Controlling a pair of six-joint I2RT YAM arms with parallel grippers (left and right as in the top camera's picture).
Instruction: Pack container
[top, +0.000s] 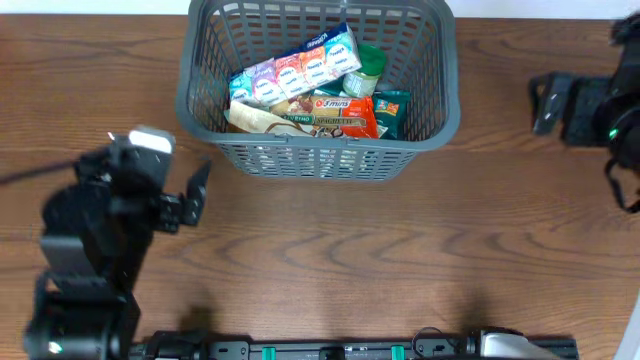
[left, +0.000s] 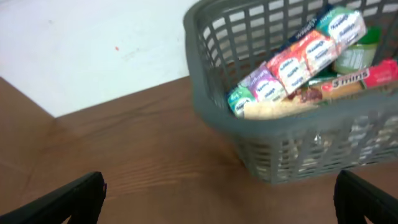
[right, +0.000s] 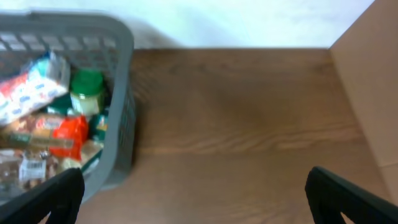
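Observation:
The dark grey slotted container (top: 316, 158) stands at the back middle of the wooden table. It holds a long multicoloured tissue pack (top: 296, 68), a green-lidded jar (top: 368, 66), an orange-red noodle packet (top: 340, 112) and other packets. It also shows in the left wrist view (left: 211, 112) and the right wrist view (right: 122, 93). My left gripper (top: 196, 195) is open and empty, left of the container's front corner; its fingers frame bare table (left: 217, 202). My right gripper (top: 545, 100) is open and empty at the far right; its fingers frame bare table (right: 193, 199).
A white wall (left: 93, 43) runs behind the table's back edge. A tan panel (right: 373, 93) stands at the table's right side. A black rail (top: 360, 348) lies along the front edge.

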